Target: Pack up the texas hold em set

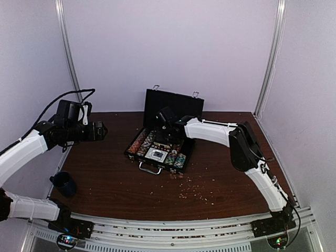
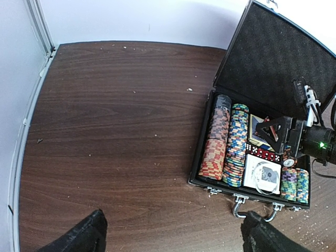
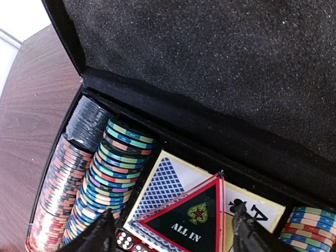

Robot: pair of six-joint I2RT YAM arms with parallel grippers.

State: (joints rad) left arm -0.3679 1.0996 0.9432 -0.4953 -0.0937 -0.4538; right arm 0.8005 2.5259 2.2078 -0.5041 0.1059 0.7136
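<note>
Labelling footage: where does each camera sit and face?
Top external: high behind the robot, facing the back wall; left arm and right arm show.
Left wrist: raised, left of the open black briefcase-like case, looking down; left gripper shows.
Right wrist: close over the multicoloured poker chip rows; right gripper shows.
Both wrist views share those chip rows.

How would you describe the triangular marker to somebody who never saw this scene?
Find the open black case in the middle of the table. Inside, beside the chip rows and over the blue-backed cards, sits the triangular marker: the only three-cornered piece, black, red-edged, reading ALL IN.
</note>
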